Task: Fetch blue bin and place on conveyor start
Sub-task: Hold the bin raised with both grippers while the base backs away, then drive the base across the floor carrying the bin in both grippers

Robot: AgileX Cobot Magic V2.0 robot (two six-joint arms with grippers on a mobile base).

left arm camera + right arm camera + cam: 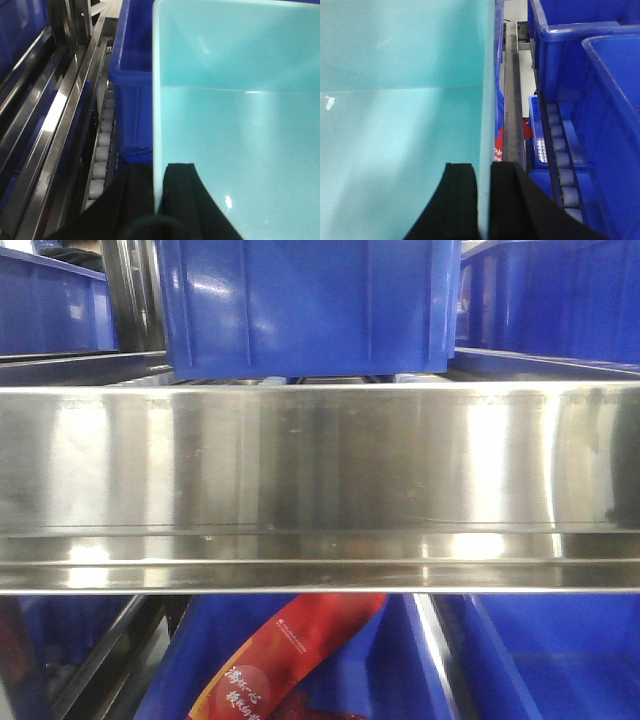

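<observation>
Left gripper [159,200] of yours clamped the blue bin [240,125] wall at 6 o'clock. Right gripper [484,200] pinched the opposite wall likewise.

My front camera catches one print only: white Chinese characters and small white lettering on a red packet [300,640] below the steel shelf [320,480], too blurred to read

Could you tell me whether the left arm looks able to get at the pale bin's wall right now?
Yes, it seems so: the left gripper straddles the wall of the pale bin, one finger inside, one outside, apparently clamped. The dark blue bin beside it leaves room for the outer finger.
</observation>
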